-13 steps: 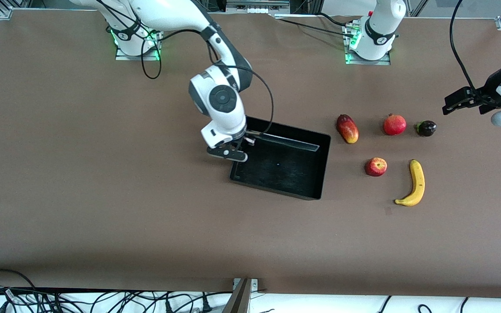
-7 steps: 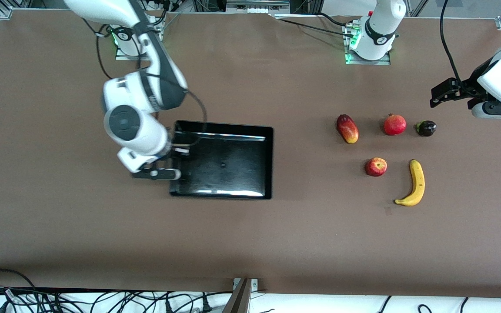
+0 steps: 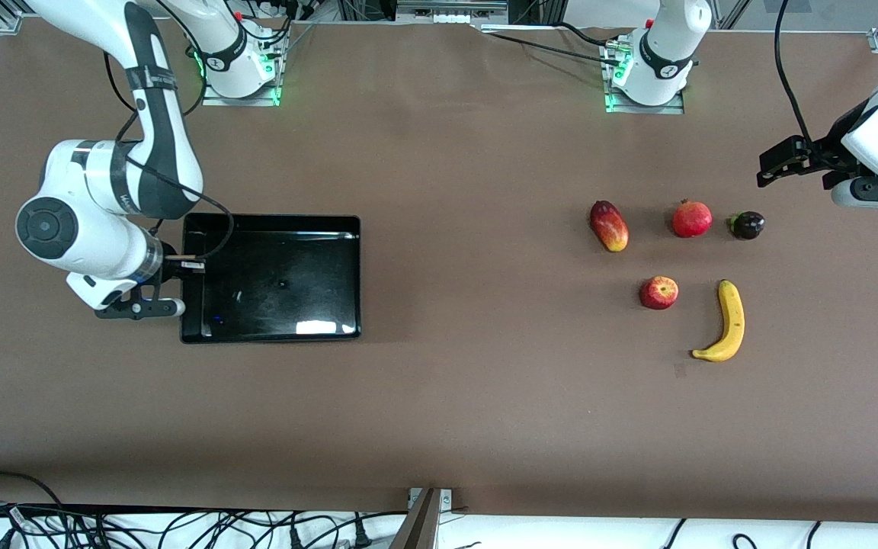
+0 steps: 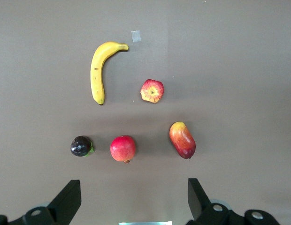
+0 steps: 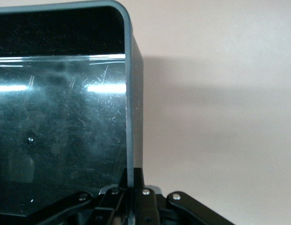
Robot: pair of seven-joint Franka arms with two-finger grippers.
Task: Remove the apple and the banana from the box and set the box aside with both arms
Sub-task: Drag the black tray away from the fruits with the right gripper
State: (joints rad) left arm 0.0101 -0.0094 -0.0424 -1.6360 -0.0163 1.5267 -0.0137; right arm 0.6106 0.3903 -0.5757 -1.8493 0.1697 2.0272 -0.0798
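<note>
The black tray (image 3: 279, 259) is held in the air above the table toward the right arm's end. My right gripper (image 3: 180, 267) is shut on the tray's end wall; in the right wrist view the fingers (image 5: 134, 180) pinch the thin wall of the tray (image 5: 61, 117). The apple (image 3: 658, 292) and the banana (image 3: 727, 324) lie on the table toward the left arm's end, apart from each other. My left gripper (image 3: 770, 166) hangs open and empty above the table beside the fruits. The left wrist view shows the apple (image 4: 152, 90) and the banana (image 4: 99, 70) past its gripper (image 4: 134, 201).
A mango (image 3: 609, 226), a pomegranate (image 3: 691, 219) and a dark purple fruit (image 3: 747, 225) lie in a row farther from the front camera than the apple and banana. Cables lie along the table's front edge.
My right gripper has carried the tray through the air toward the right arm's end, and the tray has turned square to the table. My left gripper shifted slightly.
</note>
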